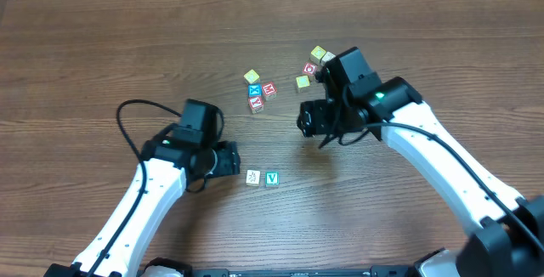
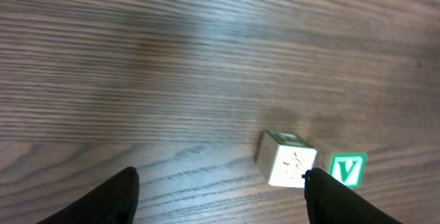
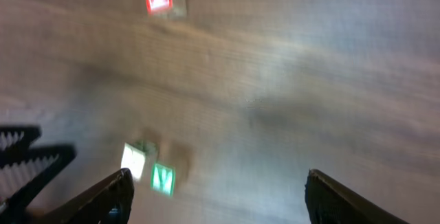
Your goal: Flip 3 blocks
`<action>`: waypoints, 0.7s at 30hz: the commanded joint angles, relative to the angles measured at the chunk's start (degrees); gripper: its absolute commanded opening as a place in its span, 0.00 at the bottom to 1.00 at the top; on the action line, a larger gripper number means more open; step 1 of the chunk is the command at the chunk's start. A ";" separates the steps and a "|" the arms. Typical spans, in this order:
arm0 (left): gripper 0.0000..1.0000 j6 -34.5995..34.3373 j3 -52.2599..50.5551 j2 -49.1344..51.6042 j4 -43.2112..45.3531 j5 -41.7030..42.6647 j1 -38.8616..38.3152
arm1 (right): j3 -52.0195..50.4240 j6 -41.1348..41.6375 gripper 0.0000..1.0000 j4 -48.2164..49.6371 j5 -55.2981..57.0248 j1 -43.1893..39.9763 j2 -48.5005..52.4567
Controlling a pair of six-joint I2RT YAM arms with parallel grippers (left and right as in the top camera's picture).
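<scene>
Wooden cream block [image 2: 287, 163], faint mark on face, sat just beside your left gripper [image 2: 218, 183], whose jaws stood wide and empty. V block [image 2: 346, 169], green letter, sat just beside cream one. Both looked light, stiff, slick; best pinched across opposite flat sides. Right gripper [image 3: 220, 193] hung wide, empty. Pale yellow block [image 1: 252, 76] lay farther off, near lettered cubes [image 1: 257, 97].

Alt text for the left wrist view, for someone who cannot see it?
Two small wooden cubes sit side by side on a wood-grain table: a cream cube with a faint mark and a green V cube. The left pincer stands open and empty in the foreground.
</scene>
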 commanded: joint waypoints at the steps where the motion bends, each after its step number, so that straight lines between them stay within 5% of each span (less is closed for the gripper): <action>1: 0.69 2.64 1.53 -0.66 0.02 4.00 1.86 | -0.04 -1.40 0.83 4.24 0.57 -0.07 4.42; 21: 0.68 3.54 1.53 -0.66 -0.22 4.59 1.99 | 20.11 -13.22 0.75 9.81 10.62 -3.23 27.43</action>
